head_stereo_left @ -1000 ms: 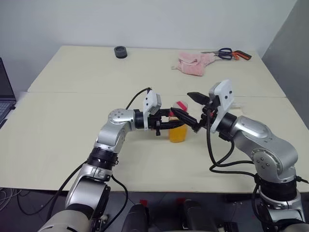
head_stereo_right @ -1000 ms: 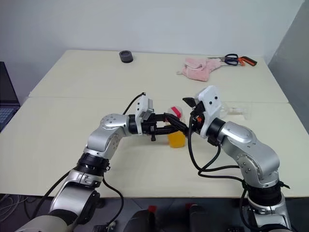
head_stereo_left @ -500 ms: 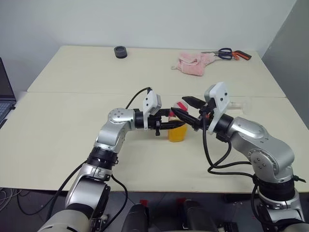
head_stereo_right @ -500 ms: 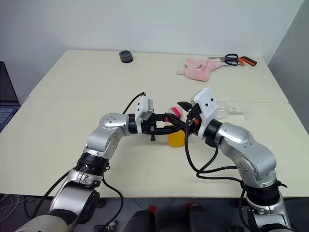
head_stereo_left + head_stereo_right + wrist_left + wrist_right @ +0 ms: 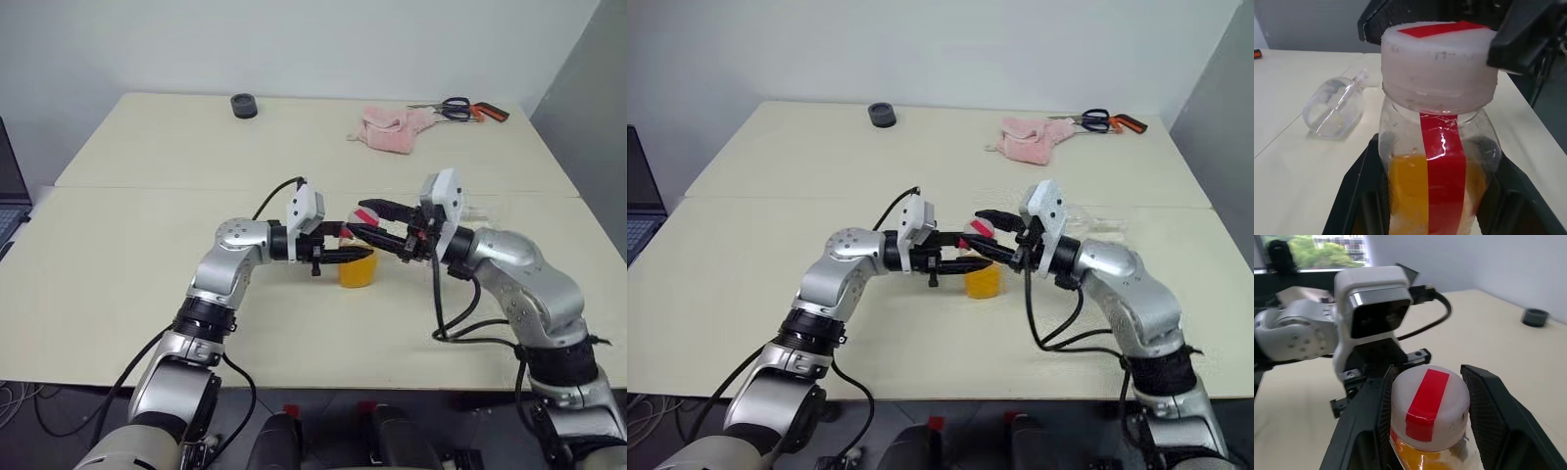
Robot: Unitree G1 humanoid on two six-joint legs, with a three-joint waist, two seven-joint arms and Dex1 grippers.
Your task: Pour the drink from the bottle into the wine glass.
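The bottle point(image 5: 359, 266) stands upright on the table at the centre, its lower half holding the orange drink point(image 5: 1405, 191). A red strip runs up its side and over its pale cap point(image 5: 1429, 396). My left gripper point(image 5: 355, 247) reaches in from the left and is shut on the bottle's body. From the right, my right gripper point(image 5: 364, 217) comes in level, its two black fingers point(image 5: 1484, 411) pressed against either side of the cap. The wine glass point(image 5: 1334, 110) lies on its side on the table behind my right arm, and it looks empty.
A pink cloth point(image 5: 392, 129) and scissors point(image 5: 460, 107) lie at the far right of the table. A small black round object point(image 5: 244, 105) sits at the far edge. A laptop point(image 5: 8, 186) shows at the left border.
My right gripper has swung down level to the bottle's top and gone from wide open to shut on the cap. The left gripper and bottle have stayed put.
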